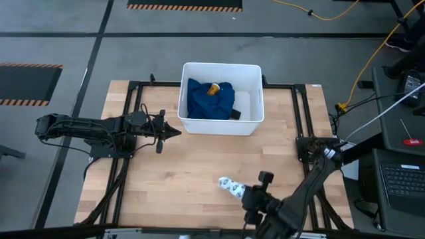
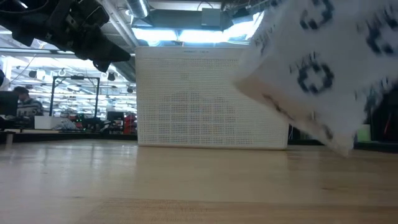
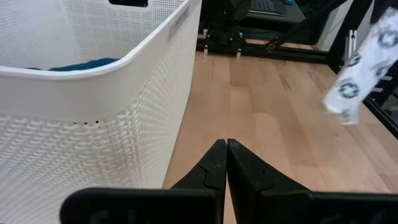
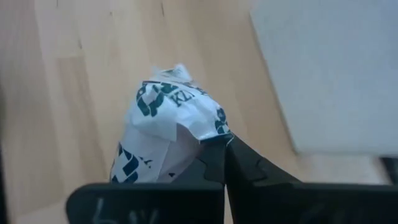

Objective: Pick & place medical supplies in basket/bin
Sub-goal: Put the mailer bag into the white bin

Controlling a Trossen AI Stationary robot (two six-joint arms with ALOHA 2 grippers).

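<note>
The tub, white perforated plastic with rounded corners, is holding a crumpled blue cloth, an orange bottle lying on it, and a small black cylinder at the cloth's edge. My right claw is pinching the printed packet shut, lifted off the wood, well in front of the tub. My left claw is waiting closed and empty just beside the tub's left wall.

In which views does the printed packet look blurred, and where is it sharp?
Low view: the printed packet sits close to the lens, large and smeared. Left wrist view: slightly soft at the edge. Right wrist view: fairly sharp in the right gripper, tub behind blurred.
</note>
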